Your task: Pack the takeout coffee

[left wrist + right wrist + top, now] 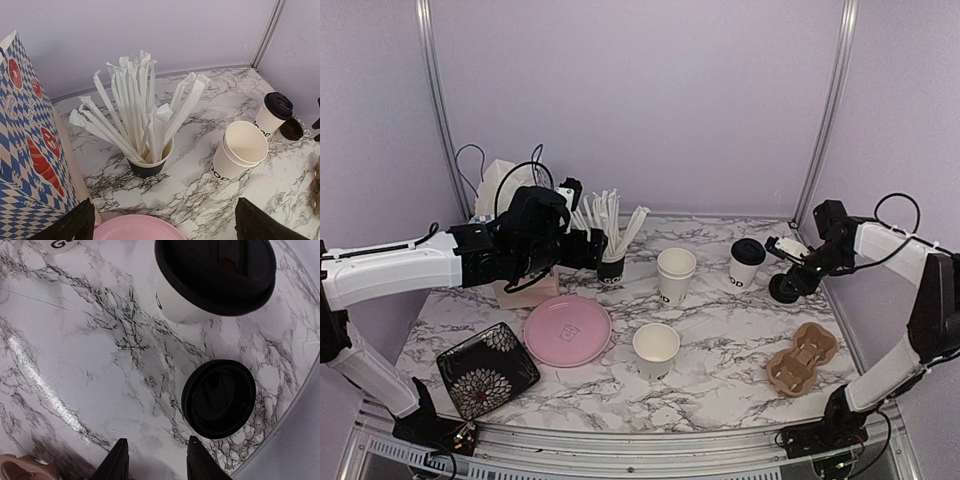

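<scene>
right hand [157, 466] narrow, empty, by the loose lid [218, 405] beside the lidded cup [215, 280] at the bench [75, 365] edge; a skewed pinch could flick the lid off or tip the cup. left hand [165, 232] wide, empty.

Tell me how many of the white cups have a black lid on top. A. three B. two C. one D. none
C: only the lidded cup at the back right wears one. The stacked cups and the front cup stand open, and a spare lid lies flat on the table beside the lidded cup.
</scene>
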Available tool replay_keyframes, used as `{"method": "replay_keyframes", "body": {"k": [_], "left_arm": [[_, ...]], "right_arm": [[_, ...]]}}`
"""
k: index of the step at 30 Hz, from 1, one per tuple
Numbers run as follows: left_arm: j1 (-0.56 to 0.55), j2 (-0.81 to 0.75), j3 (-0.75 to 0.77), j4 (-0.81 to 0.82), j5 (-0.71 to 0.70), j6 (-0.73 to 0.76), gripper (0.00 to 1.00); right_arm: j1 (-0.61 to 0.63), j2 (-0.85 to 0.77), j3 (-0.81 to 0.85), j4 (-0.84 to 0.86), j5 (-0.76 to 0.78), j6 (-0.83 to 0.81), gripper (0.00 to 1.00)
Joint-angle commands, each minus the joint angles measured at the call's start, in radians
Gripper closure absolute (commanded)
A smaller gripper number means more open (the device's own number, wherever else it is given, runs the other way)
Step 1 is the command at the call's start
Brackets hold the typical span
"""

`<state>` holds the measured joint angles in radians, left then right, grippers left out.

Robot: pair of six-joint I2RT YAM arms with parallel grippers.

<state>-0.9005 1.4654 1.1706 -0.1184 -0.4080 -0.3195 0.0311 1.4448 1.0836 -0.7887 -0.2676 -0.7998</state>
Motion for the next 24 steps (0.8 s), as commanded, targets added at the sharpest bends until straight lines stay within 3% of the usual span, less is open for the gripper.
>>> {"method": "replay_keyframes", "body": {"k": [1, 5, 16, 24], "left_arm": [[0.003, -0.02, -0.005, -0.008, -0.06, 0.043, 0.01], [0.005, -0.046, -0.054, 0.058, 0.011, 0.042, 0.01], [0.004, -0.047, -0.063, 0.057, 0.03, 0.03, 0.01], [0.005, -0.055, -0.073, 0.056, 0.042, 0.02, 0.01]], "right_arm": [[-0.051, 0.065, 0.006, 0.043, 0.099, -0.048, 0.63], [-0.051, 0.117, 0.018, 0.075, 0.13, -0.045, 0.6], [-0.052, 0.23, 0.055, 0.102, 0.141, -0.056, 0.6], [-0.052, 0.276, 0.091, 0.074, 0.119, -0.059, 0.69]]}}
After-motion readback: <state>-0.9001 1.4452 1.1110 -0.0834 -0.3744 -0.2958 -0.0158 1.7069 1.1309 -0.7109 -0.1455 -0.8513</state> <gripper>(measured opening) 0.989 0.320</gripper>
